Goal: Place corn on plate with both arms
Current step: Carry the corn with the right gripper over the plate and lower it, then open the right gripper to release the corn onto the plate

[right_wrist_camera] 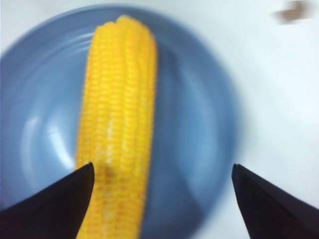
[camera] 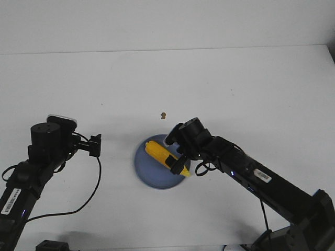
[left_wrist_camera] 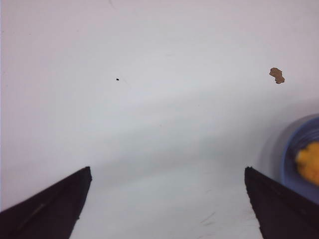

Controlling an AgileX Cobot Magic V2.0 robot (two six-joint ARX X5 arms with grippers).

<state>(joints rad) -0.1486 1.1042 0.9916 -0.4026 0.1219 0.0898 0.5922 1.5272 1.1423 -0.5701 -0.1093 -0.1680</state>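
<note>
- Front view: the corn (camera: 166, 158) lies across the blue plate (camera: 152, 177) on the white counter (camera: 235, 89), slanting from the plate's far left toward its near right, where the tip reaches the rim
- The right gripper (camera: 180, 166) hangs over the near-right end of the corn; the arm behind it runs off toward the lower right corner
- The left gripper (camera: 95, 145) sits well apart from the plate, on the left side of the counter, pointing toward the plate
- A small brown speck (camera: 163, 114) rests on the counter just beyond the plate
- Right wrist view: the fingers (right_wrist_camera: 55, 209) are spread wide, one overlapping the edge of the corn (right_wrist_camera: 117, 129) in the picture, the other at the plate's rim; whether either touches the cob cannot be told. The cob lies flat in the dish
- Left wrist view: the fingers (left_wrist_camera: 47, 211) stand wide apart over bare counter (left_wrist_camera: 159, 124) with nothing between them; the plate's rim (left_wrist_camera: 289, 154) and a bit of corn (left_wrist_camera: 310, 162) show at the edge, and the speck (left_wrist_camera: 277, 75) lies farther off
</note>
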